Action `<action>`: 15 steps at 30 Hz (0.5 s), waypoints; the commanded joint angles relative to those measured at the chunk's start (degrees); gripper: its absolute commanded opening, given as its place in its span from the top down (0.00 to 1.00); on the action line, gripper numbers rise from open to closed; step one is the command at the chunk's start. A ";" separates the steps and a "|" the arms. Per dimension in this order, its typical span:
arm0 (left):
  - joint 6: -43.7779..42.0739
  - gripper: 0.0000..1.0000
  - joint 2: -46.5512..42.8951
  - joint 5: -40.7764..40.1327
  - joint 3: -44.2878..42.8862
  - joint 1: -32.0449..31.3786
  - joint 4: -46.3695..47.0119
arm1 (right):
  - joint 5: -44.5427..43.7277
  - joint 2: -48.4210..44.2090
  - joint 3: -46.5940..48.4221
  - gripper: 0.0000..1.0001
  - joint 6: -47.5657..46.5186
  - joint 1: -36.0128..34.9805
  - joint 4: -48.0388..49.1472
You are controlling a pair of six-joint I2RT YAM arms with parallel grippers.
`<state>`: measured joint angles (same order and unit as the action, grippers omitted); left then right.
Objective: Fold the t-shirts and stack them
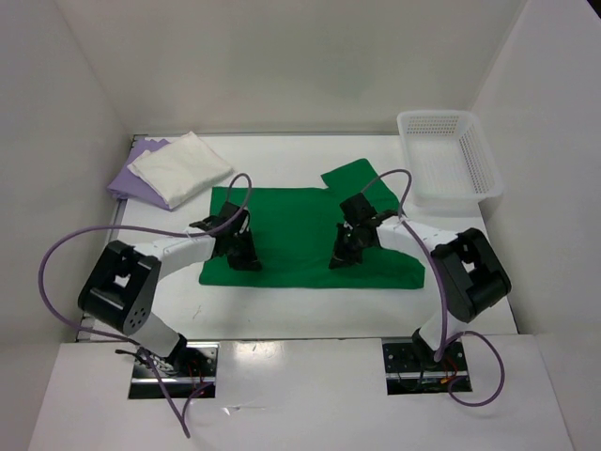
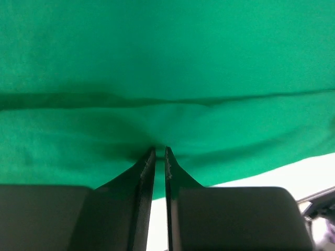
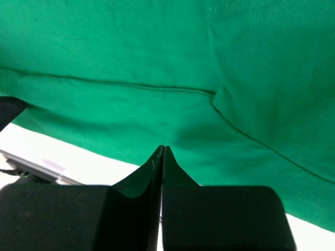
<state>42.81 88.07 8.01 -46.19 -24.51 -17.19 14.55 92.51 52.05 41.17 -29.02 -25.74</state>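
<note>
At the middle of the table (image 1: 282,315) the green t-shirt (image 1: 300,230) lies spread flat, one sleeve turned up toward the far right, and both claws are down on its near half. The left gripper (image 2: 159,150) has its jaws drawn in to a thin slit; the fingertips press into the cloth just above the near hem, and creases run in to a small dark pucker gathered between them, so it grips a pinch of the green fabric. The right gripper (image 3: 162,148) has its fingers pressed flat together with no gap showing. Its tips meet over the cloth a short way in from the shirt's near edge, where green cloth gives way to white table. Whether any of the cloth is caught between them cannot be told from the wrist view.

In the far left corner the cream t-shirt (image 1: 180,167) sits folded on top of the lavender t-shirt (image 1: 125,184), well apart from both claws. A white mesh basket (image 1: 439,116) stands at the far right.
</note>
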 commanded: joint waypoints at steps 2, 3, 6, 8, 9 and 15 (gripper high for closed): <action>3.42 0.81 5.35 3.66 6.00 5.08 -1.27 | -4.08 2.05 -1.51 0.99 0.58 -2.97 2.71; 4.03 0.81 5.36 4.64 7.94 6.13 0.21 | -4.70 2.06 -1.52 0.99 1.10 -2.98 2.71; 4.57 0.81 0.37 4.46 12.52 8.77 0.23 | -4.70 3.29 -3.27 0.99 2.25 -5.08 3.93; 5.97 0.80 -3.32 4.47 12.53 9.31 -2.48 | -4.17 3.82 -3.80 0.99 2.25 -6.75 3.94; 5.97 0.80 -4.48 3.86 13.14 9.31 -3.54 | -3.57 3.82 -4.41 0.99 3.03 -7.28 3.94; 8.78 0.78 -10.55 3.85 13.94 8.69 -8.38 | -1.54 0.66 -8.54 0.99 5.50 -10.97 2.36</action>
<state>50.43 79.13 15.27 -33.54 -15.57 -17.89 14.33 94.35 47.44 45.69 -37.71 -20.36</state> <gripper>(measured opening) 0.220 0.009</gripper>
